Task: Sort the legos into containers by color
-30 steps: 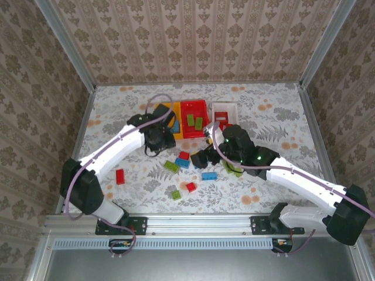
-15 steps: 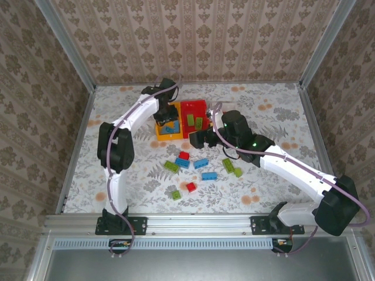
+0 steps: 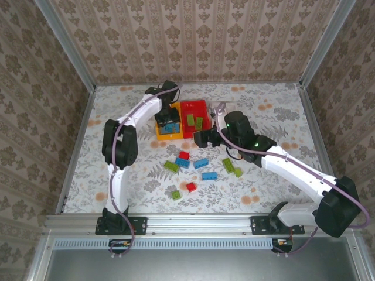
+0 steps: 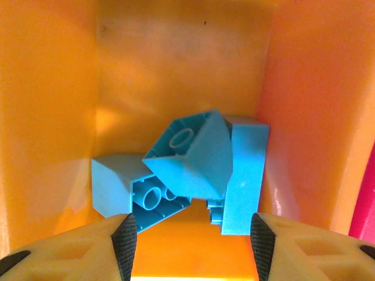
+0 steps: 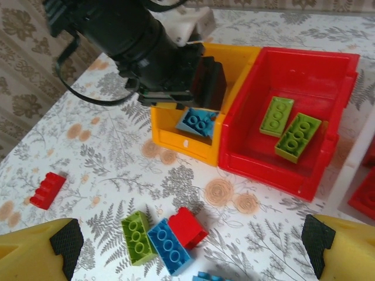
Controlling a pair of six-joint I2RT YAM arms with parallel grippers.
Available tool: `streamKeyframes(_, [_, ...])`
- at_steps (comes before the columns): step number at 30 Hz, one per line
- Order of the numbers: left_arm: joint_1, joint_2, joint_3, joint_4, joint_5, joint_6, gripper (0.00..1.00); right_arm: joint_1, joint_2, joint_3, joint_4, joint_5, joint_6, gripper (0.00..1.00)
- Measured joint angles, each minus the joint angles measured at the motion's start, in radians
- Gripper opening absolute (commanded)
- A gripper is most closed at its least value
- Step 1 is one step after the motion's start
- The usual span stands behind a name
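1. Several blue legos (image 4: 193,158) are piled mid-frame in the orange-yellow bin (image 4: 53,88). The left gripper (image 4: 190,240) is spread wide above them, nothing held.
2. The right gripper (image 5: 193,246) is wide open and empty above the loose legos (image 5: 167,237), lower frame.
3. The left gripper should be lifted straight up, clear of the bin walls, before the next pick.
4. Versus a second ago, the left gripper has been moved from frame centre up to the bin.

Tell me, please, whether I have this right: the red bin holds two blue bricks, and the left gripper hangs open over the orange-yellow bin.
The two bricks in the red bin are green, not blue, as the right wrist view shows. The left gripper does hang open over the orange-yellow bin.
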Motion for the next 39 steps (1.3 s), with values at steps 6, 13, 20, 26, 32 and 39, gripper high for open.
streamKeyframes(6, [-0.013, -0.104, -0.055, 0.017, -0.001, 0.000, 0.62, -0.029, -0.065, -0.031, -0.129, 0.085, 0.014, 0.91])
streamKeyframes(13, [-0.122, -0.421, -0.314, 0.129, 0.009, 0.004, 0.65, -0.076, -0.096, -0.124, -0.351, 0.153, 0.061, 0.88])
streamKeyframes(20, [-0.311, -0.682, -0.633, 0.323, 0.097, 0.047, 0.66, -0.076, 0.042, -0.151, -0.420, 0.153, 0.048, 0.88])
streamKeyframes(26, [-0.416, -0.857, -0.847, 0.417, 0.131, 0.046, 0.66, -0.076, 0.259, -0.092, -0.431, 0.149, 0.014, 0.79])
streamKeyframes(32, [-0.433, -0.935, -0.889, 0.431, 0.108, 0.021, 0.66, -0.076, 0.365, -0.051, -0.446, 0.149, 0.015, 0.62])
streamKeyframes(39, [-0.435, -0.941, -0.889, 0.438, 0.074, 0.006, 0.66, -0.076, 0.401, -0.037, -0.444, 0.149, 0.016, 0.33])
